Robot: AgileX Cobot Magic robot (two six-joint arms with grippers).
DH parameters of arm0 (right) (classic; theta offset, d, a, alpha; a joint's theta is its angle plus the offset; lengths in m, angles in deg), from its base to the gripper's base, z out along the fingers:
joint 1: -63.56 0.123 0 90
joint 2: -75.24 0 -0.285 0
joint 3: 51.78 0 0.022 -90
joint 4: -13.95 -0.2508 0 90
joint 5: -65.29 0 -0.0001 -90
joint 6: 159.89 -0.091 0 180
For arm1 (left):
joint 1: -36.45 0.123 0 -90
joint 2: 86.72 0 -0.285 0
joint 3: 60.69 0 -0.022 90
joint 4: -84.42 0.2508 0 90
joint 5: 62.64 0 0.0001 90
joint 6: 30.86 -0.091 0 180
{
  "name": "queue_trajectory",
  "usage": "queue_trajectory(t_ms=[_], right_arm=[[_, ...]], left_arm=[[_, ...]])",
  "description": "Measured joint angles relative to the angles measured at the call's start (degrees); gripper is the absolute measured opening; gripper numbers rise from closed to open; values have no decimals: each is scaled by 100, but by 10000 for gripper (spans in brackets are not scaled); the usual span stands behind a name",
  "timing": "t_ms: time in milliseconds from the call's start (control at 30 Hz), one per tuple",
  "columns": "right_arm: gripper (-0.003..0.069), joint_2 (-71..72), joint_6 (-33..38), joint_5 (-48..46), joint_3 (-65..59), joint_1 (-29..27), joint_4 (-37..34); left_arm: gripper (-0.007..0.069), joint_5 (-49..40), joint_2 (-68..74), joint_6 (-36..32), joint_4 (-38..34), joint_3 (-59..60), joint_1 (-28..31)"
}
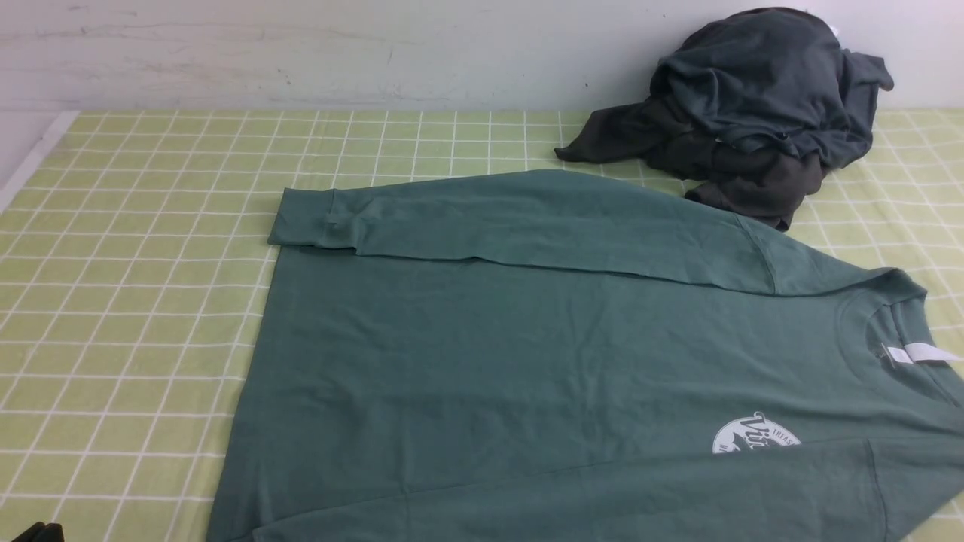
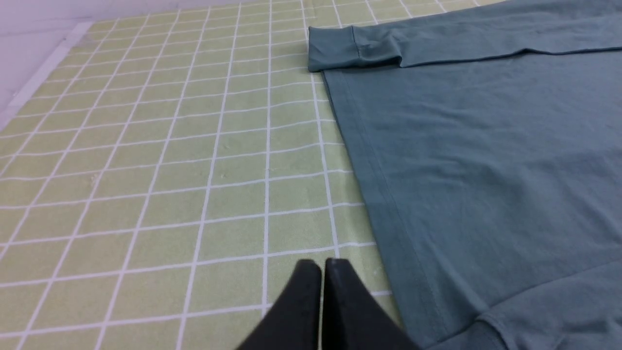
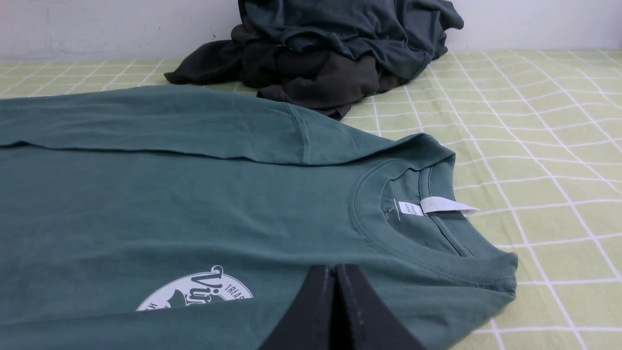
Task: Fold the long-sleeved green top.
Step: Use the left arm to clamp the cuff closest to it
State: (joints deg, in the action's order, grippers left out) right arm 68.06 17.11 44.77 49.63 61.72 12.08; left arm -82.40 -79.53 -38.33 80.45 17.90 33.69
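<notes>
The green long-sleeved top (image 1: 542, 354) lies flat on the checked cloth, neck to the right, hem to the left. Both sleeves are folded across the body; the far one ends in a ribbed cuff (image 1: 305, 218). The near sleeve covers part of the round white logo (image 1: 755, 436). A white label (image 3: 437, 206) sticks out of the neck. My left gripper (image 2: 322, 263) is shut and empty above the cloth, just left of the hem (image 2: 384, 194). Also shut and empty, my right gripper (image 3: 335, 267) hovers at the top's near side.
A heap of dark charcoal-grey clothes (image 1: 753, 105) sits at the back right against the wall, close to the top's far shoulder. The green checked cloth (image 1: 135, 301) covers the table. Its left edge (image 1: 34, 158) shows at the far left.
</notes>
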Motion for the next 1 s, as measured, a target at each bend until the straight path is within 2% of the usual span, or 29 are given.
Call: queue_trajectory(t_ms=[100, 200, 400, 433, 467, 500, 667, 767, 900, 1000], right_arm=[[-14, 0, 0, 6, 0, 0, 5], [-14, 0, 5, 385, -14, 0, 5], [-14, 0, -14, 2549, -25, 0, 9], [-14, 0, -63, 3151, -25, 0, 11], [-14, 0, -73, 3235, -25, 0, 11], [-14, 0, -240, 3956, -25, 0, 3], [-14, 0, -906, 4778, -25, 0, -4], [-14, 0, -1093, 4929, -12, 0, 42], [-14, -395, -1096, 4554, 774, 0, 552], [-14, -1030, -1096, 4191, 1334, 0, 1063]], left_arm=[[-3, 112, 0, 0, -6, 18, 0], [-3, 808, 0, 0, -6, 38, 0], [-3, 2495, 0, 0, -12, 38, 0], [-3, 2829, 0, 0, -12, 38, 0], [-3, 2886, 0, 0, -12, 38, 0], [-3, 3472, 0, 8, -19, 38, 0], [-3, 4877, 0, 393, -189, 38, 0], [-3, 4820, 24, 472, -375, -158, 0], [-3, 3330, 918, 458, -462, -1671, 0], [-3, 2548, 2029, 432, -462, -2690, 0]])
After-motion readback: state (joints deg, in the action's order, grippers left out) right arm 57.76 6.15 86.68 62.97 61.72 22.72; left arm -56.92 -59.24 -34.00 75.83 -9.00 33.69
